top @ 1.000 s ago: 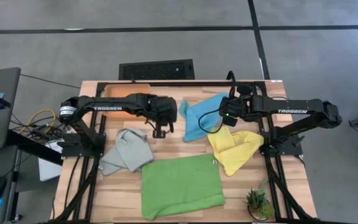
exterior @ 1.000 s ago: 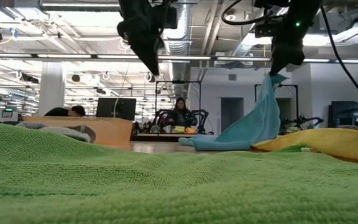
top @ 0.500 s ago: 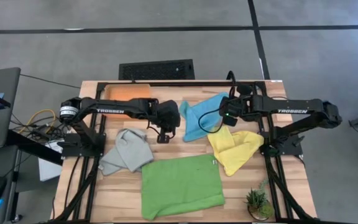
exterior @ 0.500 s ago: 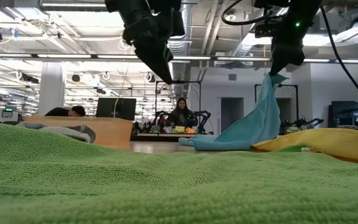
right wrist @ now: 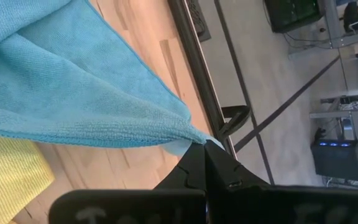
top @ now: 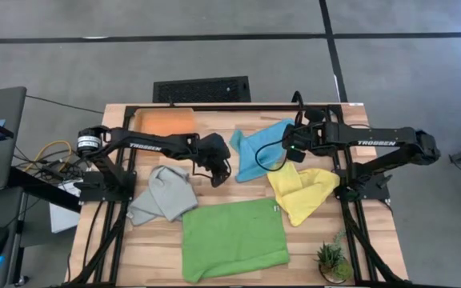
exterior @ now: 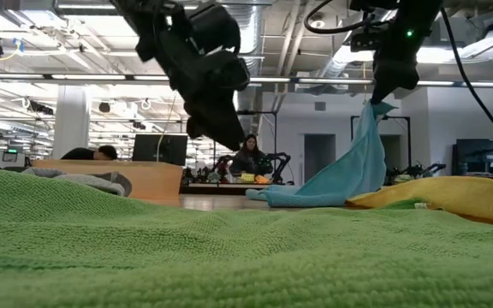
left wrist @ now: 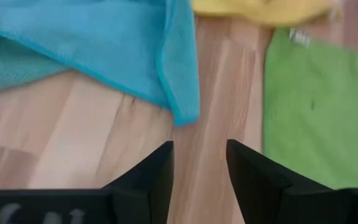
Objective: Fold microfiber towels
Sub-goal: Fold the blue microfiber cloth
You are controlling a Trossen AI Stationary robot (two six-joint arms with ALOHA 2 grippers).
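Observation:
A turquoise blue towel lies crumpled at the table's far middle, with one corner raised by my right gripper, which is shut on it. My left gripper hovers open above bare wood, just short of the blue towel's loose corner, touching nothing. The lime green towel lies spread flat at the near middle. The yellow towel sits crumpled at the right, the light grey one bunched at the left. An orange bin stands at the far left. My right gripper pinches a corner of the blue towel between its two shut fingers, coming from above with the fingers pointing down. That corner is lifted clear of the table. The cloth slopes down from it, and its remaining part lies on the wood.
A small potted plant stands at the near right corner. Black frame rails run along the table's far edge and sides. Bare wood shows between the grey, green and blue towels. People sit at desks far behind the table.
My left gripper has gone down and toward the table's right edge, closing in on the blue towel's loose corner, its arm stretching out further. My right gripper has kept the blue corner raised and still.

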